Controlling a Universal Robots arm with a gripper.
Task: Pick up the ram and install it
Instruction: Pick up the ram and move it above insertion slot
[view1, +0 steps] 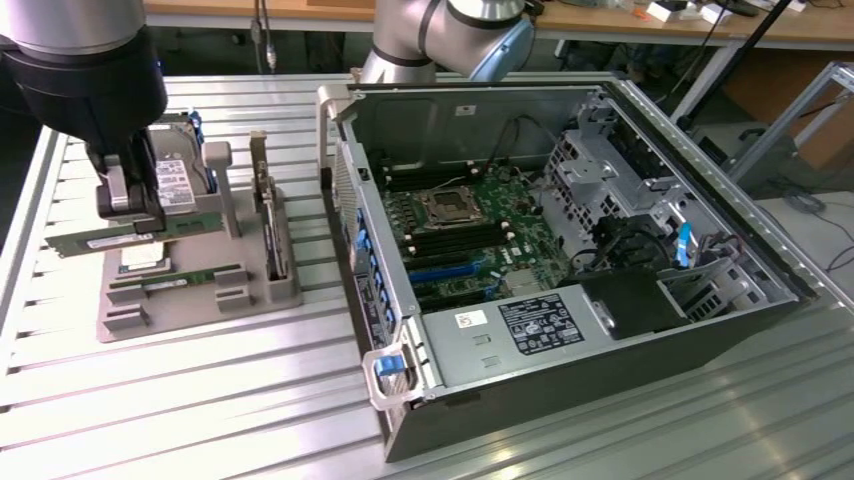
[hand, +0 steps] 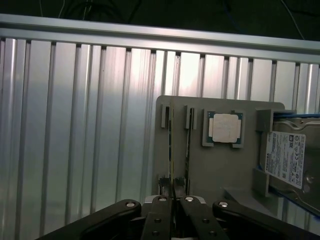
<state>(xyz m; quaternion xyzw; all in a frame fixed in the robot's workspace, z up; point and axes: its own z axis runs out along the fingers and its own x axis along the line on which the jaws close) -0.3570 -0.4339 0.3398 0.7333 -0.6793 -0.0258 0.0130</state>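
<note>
The ram (view1: 94, 241) is a long thin green stick that lies level just above the grey parts holder (view1: 200, 305) at the exterior view's left. My gripper (view1: 134, 222) is shut on its middle from above. In the wrist view the ram (hand: 171, 145) shows edge-on as a thin line running out from between the black fingers (hand: 161, 207) of the gripper (hand: 172, 194). A second green stick (view1: 180, 281) rests in a slot of the holder, beside the held one.
The holder also carries a square silver CPU (hand: 223, 127), a hard drive (hand: 287, 160) and an upright expansion card (view1: 274, 235). An open computer case (view1: 441, 360) lies at the exterior view's right, its motherboard (view1: 461, 235) exposed. The table (view1: 200, 400) is ribbed aluminium.
</note>
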